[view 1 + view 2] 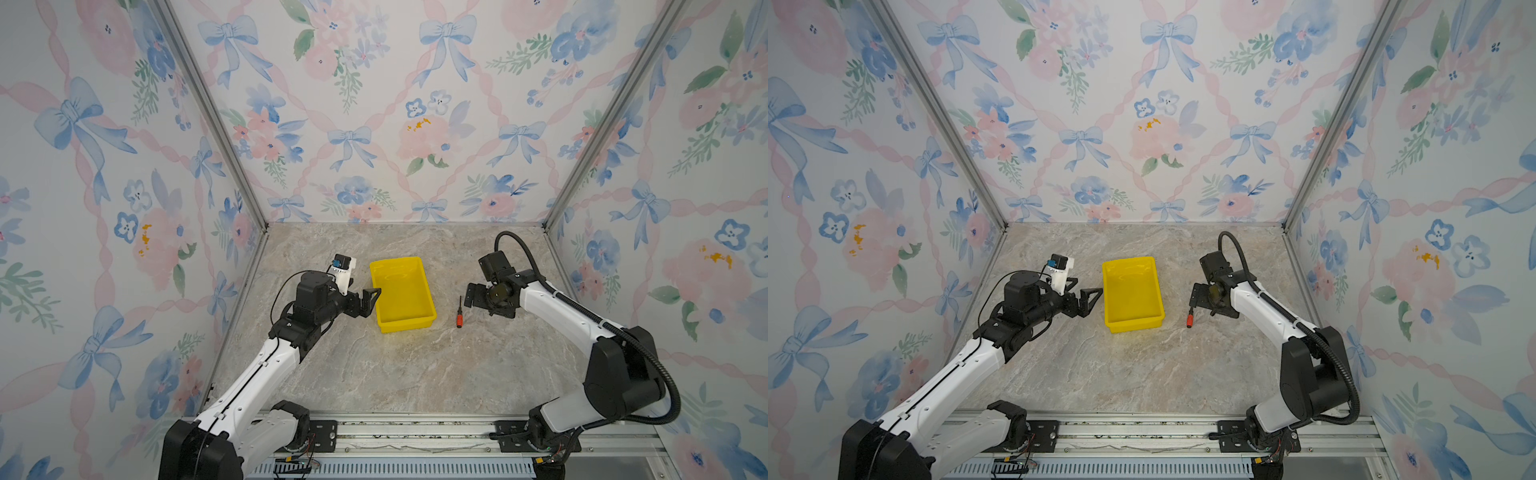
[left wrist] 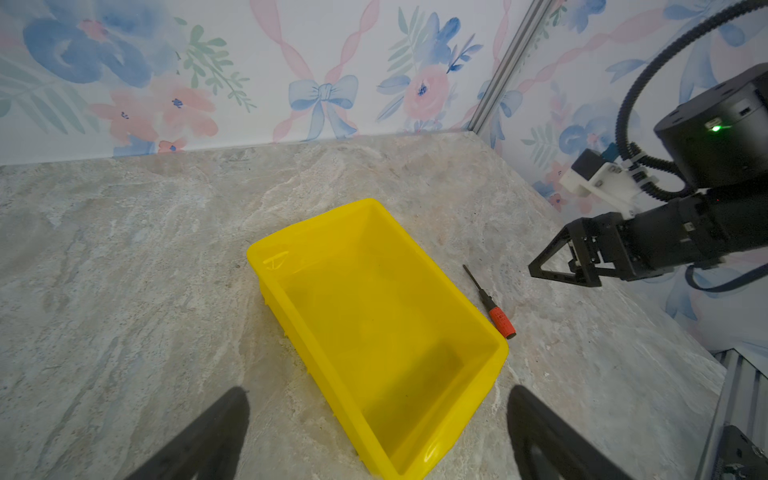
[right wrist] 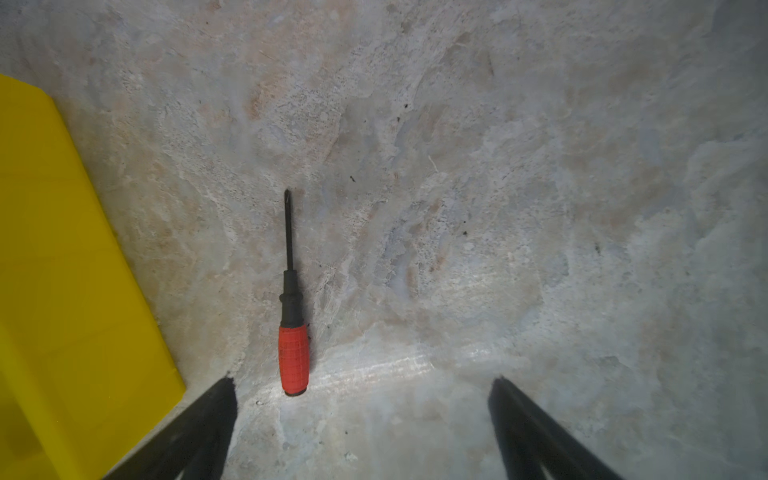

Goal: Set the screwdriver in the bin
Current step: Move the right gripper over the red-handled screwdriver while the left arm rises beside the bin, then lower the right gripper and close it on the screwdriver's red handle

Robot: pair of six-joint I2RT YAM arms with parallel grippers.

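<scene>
Plainly, left gripper (image 2: pixel 376 395) and right gripper (image 3: pixel 363 380) gape wide; screwdriver (image 3: pixel 293 316) lies beside bin (image 2: pixel 309 227), whose embossed mark (image 2: pixel 276 262) is unreadable.

Both top views are bright and evenly lit. The bin (image 1: pixel 409 325) shows saturated yellow with pale glare on its floor, and only faint, soft shadows lie on the table (image 1: pixel 374 374) near it. In the left wrist view, shade darkens the bin's end nearest the blurred left fingers (image 2: pixel 208 436). The right wrist view is dimmer and darkens toward its corners. A bright patch lies beside the sharp screwdriver (image 3: pixel 294 357), on its side away from the bin. The right fingers (image 3: pixel 199 428) are out of focus.
</scene>
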